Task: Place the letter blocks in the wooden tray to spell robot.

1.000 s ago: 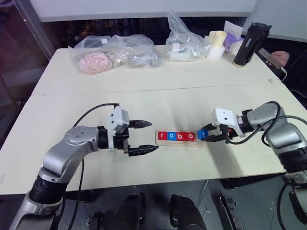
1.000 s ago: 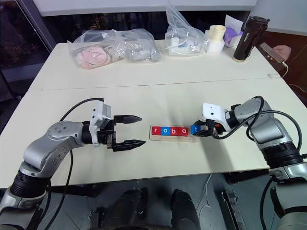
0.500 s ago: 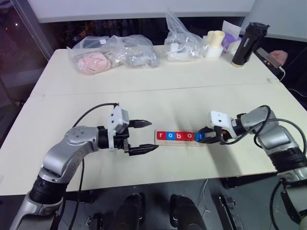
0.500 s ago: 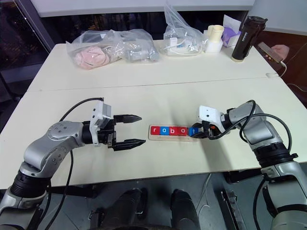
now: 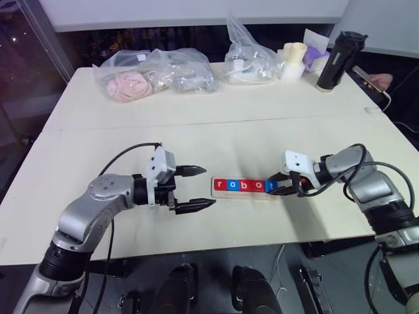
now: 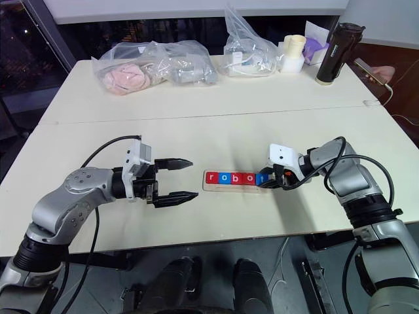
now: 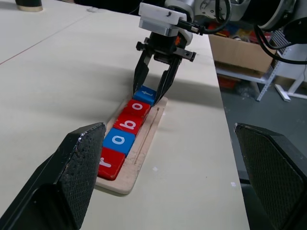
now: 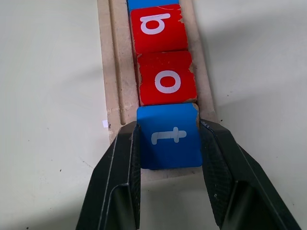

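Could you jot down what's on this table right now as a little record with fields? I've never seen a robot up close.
wooden tray: lies on the table between the two arms
tiles in tray: r, o, b, o already seated in a row
blue t tile: at the tray's end next to the red o tile
right end effector: shut on the blue t tile
left end effector: open, empty, beside the tray's r end
back of table: plastic bags, black bottle
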You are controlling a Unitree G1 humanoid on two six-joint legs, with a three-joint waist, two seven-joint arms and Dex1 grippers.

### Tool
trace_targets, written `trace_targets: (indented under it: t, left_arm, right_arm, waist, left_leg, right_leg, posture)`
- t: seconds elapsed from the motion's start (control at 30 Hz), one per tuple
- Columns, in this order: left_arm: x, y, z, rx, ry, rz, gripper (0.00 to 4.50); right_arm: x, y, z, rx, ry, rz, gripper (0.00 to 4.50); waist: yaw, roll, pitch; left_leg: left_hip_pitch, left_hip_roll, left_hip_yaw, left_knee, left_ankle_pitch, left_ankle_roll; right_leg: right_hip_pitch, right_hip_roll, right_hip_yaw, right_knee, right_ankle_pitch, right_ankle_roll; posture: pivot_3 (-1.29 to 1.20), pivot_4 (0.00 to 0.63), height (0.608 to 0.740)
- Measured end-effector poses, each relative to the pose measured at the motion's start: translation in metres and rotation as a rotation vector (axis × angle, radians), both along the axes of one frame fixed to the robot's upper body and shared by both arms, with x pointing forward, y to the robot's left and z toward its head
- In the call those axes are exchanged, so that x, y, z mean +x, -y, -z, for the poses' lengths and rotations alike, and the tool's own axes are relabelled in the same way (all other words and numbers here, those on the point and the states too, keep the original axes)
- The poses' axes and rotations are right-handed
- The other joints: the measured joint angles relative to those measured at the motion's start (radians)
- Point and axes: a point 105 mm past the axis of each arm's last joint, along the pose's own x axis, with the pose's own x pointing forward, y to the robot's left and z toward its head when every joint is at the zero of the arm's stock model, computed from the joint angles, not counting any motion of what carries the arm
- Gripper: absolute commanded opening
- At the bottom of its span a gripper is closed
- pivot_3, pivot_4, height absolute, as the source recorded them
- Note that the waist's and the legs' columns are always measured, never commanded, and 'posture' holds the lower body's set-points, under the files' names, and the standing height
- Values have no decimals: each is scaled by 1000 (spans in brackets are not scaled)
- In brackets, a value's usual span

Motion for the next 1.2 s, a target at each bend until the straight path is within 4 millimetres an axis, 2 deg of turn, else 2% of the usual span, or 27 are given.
trace_targets:
  t: [0.13,0.2,0.23,0.27,0.37,0.6,0.73,0.9,1.1,1.2]
  left_arm:
    - [-1,1,-1,1,6,4,4500]
    - [-1,1,-1,1,7,5,4500]
    - [-1,1,-1,0,7,5,4500]
    - [-1,1,-1,0,7,5,4500]
    - [-1,1,-1,0,7,5,4500]
    - [-1,1,-1,0,7,3,4500]
    - [-1,1,-1,0,7,3,4500]
    - [-1,1,-1,-3,7,4,4500]
    - [-2,2,-2,-8,6,9,4500]
    - [-2,3,-2,-8,7,11,4500]
  right_arm:
    - [0,0,0,-2,-1,1,1139]
    - [0,0,0,-2,-4,3,2182]
    - [0,0,0,-3,-6,4,2530]
    - [0,0,0,-3,-7,6,3105]
    - [2,0,-3,-9,-2,9,4463]
    - [3,-1,-5,-6,1,15,4463]
    - [9,1,-16,16,53,46,4463]
    - [22,17,-34,11,167,142,4463]
    - [25,35,-31,-43,208,191,4463]
    - [25,36,-30,-52,213,190,4463]
  waist:
    - [0,0,0]
    - [0,0,0]
    - [0,0,0]
    - [0,0,0]
    - [0,0,0]
    - [0,0,0]
    - [0,0,0]
    - [1,0,0]
    - [0,0,0]
    - [0,0,0]
  left_leg:
    - [0,0,0,0,0,0]
    - [0,0,0,0,0,0]
    - [0,0,0,0,0,0]
    - [0,0,0,0,0,0]
    - [0,0,0,0,0,0]
    - [0,0,0,0,0,0]
    - [0,0,0,0,0,0]
    - [0,0,0,0,0,0]
    - [0,0,1,0,0,0]
    - [0,0,1,0,0,0]
  right_leg:
    - [0,0,0,0,0,0]
    - [0,0,0,1,0,0]
    - [0,0,0,1,0,0]
    - [0,0,0,1,0,0]
    - [0,0,0,1,0,0]
    - [0,0,0,1,0,0]
    - [0,0,0,1,0,0]
    - [0,0,0,1,0,0]
    - [-1,0,1,1,0,0]
    - [-1,0,1,2,0,0]
  posture:
    - [0,150,738]
    - [0,150,738]
    - [0,150,738]
    - [0,150,738]
    - [0,150,738]
    - [0,150,738]
    - [0,150,738]
    - [0,150,738]
    - [0,150,738]
    - [0,150,738]
